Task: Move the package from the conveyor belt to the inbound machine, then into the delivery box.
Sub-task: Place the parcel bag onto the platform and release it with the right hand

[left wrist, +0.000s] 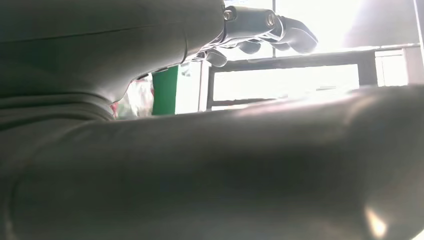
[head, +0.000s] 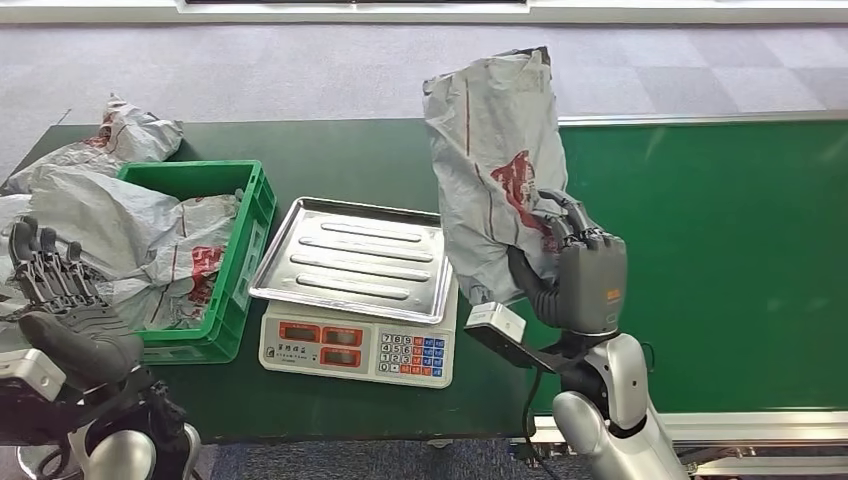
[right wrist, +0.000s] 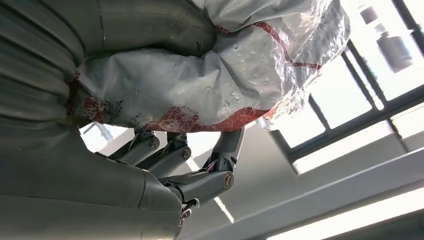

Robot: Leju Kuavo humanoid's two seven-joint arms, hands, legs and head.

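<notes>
The right hand (head: 585,275) grips the grey package (head: 497,165) upright beside the scale (head: 355,345); the left hand (head: 60,290) seems empty, fingers apart.

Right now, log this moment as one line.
right hand grips grey package, raised | scale tray bare | left hand open, idle

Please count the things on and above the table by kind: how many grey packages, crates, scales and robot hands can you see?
Grey packages: about 4, one held up, the rest heaped in and beside the crate, so that number is uncertain
Green crate: 1
Scale with steel tray: 1
Robot hands: 2, left, right
Total: about 8
</notes>
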